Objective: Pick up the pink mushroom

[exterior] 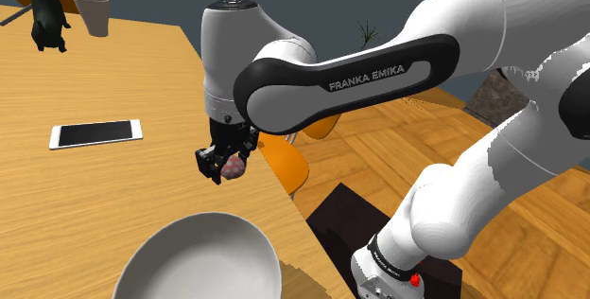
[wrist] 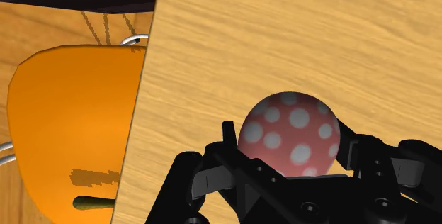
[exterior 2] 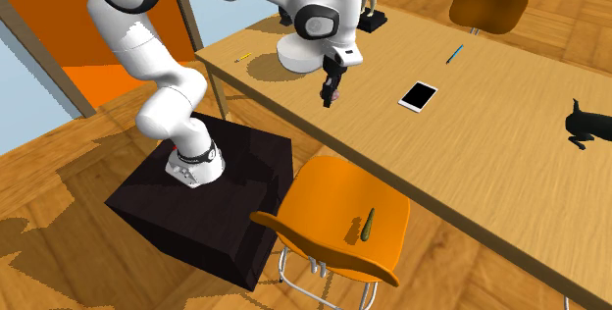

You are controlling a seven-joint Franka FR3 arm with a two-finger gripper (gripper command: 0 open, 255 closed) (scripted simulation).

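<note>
Pink mushroom (wrist: pixel 290 134) as I see it, rounded cap dotted with white spots, clasped in my gripper (exterior: pixel 225 167), raised off the wooden table (exterior: pixel 57 193), near its edge

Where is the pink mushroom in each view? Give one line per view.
Shoulder view: pink mushroom in the claw, centre, over the table's edge.
Second exterior view: pink mushroom upper middle, in the claw.
Wrist view: pink mushroom clasped in the claw, over the table.
Shared landmark: the orange chair beside the table.

Brand lettering on the arm (exterior: pixel 511 13)
In the shoulder view, "FRANKA EMIKA" runs in light capital letters along the dark band (exterior: pixel 352 79) on that white arm, slanting upward to the right.
</note>
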